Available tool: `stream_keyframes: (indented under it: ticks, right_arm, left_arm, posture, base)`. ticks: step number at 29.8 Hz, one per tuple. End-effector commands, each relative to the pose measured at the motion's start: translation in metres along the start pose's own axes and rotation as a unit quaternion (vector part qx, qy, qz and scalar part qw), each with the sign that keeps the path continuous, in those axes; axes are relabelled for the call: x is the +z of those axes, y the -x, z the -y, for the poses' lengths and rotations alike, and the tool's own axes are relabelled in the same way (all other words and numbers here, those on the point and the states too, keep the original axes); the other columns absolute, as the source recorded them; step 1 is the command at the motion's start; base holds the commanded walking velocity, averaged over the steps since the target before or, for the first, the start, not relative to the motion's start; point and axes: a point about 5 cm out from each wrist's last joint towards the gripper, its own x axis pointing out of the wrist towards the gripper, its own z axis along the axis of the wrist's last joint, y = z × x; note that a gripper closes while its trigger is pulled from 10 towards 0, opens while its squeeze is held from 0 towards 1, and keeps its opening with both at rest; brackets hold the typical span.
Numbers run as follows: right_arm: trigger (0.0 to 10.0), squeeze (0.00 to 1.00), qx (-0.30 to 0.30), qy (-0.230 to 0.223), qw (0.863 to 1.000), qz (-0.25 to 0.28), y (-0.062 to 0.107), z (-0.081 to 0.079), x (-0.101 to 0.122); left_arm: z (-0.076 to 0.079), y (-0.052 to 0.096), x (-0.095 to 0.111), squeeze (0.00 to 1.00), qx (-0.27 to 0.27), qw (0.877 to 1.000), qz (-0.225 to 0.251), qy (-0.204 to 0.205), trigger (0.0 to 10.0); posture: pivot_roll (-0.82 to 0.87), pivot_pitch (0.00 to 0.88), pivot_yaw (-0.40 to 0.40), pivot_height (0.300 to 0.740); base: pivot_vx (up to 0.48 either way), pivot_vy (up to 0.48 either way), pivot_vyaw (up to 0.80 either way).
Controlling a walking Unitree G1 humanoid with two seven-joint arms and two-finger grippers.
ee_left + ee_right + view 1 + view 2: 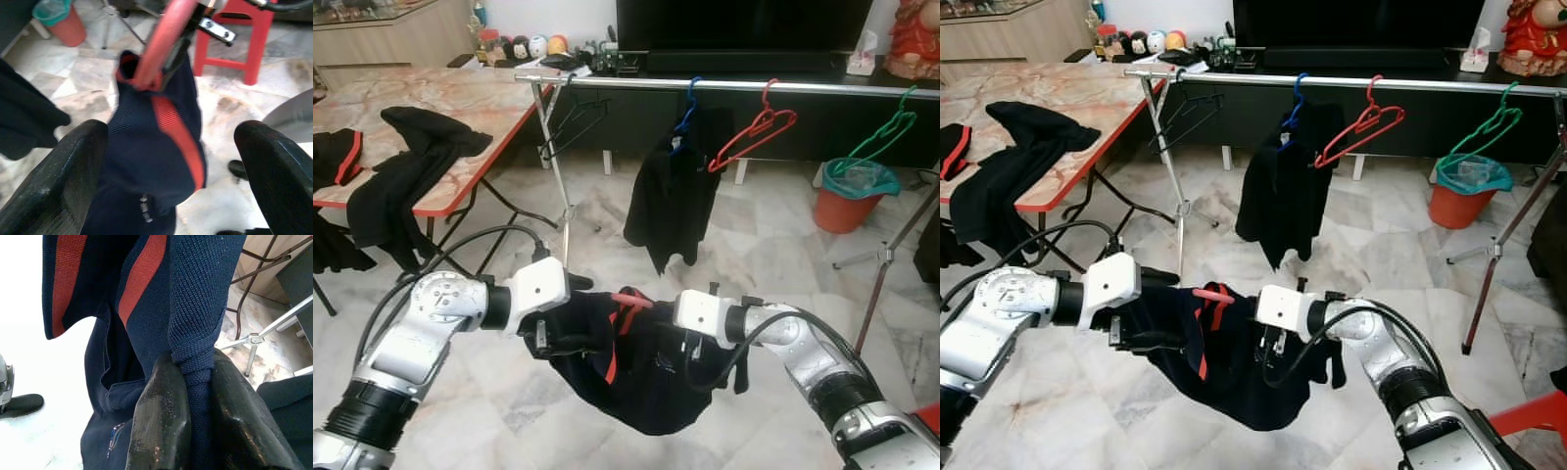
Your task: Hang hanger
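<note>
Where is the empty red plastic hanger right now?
The empty red plastic hanger hangs on the silver rail, between the blue hanger holding a black garment and the green hanger.

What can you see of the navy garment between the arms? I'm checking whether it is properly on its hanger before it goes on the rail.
The navy garment is a knit-looking top with red stripes, sagging in a loose bundle between the two arms above the marble floor. The right gripper is shut on a bunched fold of it. A red hanger pokes out of its striped opening. The left gripper sits open around the cloth. Whether the hanger sits fully in the shoulders cannot be told.
</note>
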Motion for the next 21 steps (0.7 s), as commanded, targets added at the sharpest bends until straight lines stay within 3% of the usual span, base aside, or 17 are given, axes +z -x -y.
stream_keyframes:
  ticks: [1, 9, 17, 21]
  right_arm:
    - [0.0, 0.00, -0.011, 0.018, 0.999, 0.028, -0.001, 0.009, 0.014]
    - [0.0, 0.00, -0.010, 0.023, 0.999, 0.036, -0.002, 0.010, 0.018]
    - [0.0, 0.00, -0.007, 0.025, 0.999, 0.038, -0.001, 0.010, 0.019]
    - [0.0, 0.00, -0.007, 0.026, 0.999, 0.038, -0.001, 0.010, 0.019]
  left_arm:
    - [-0.003, -0.003, 0.004, 0.00, -0.003, 1.000, -0.001, -0.005, 10.0]
    - [-0.009, -0.015, -0.010, 0.00, 0.030, 0.999, -0.018, 0.005, 10.0]
    - [-0.009, -0.014, -0.030, 0.00, 0.046, 0.997, -0.051, 0.018, 10.0]
    - [-0.017, -0.011, -0.038, 0.00, 0.087, 0.994, -0.063, 0.018, 10.0]
  posture:
    - [0.09, 0.000, 0.078, 0.740]
    - [0.09, 0.000, 0.081, 0.740]
    - [0.09, 0.000, 0.083, 0.740]
    - [0.08, 0.000, 0.082, 0.740]
  base:
    - [0.000, 0.000, 0.00]
    - [0.000, 0.000, 0.00]
    - [0.000, 0.000, 0.00]
    - [0.000, 0.000, 0.00]
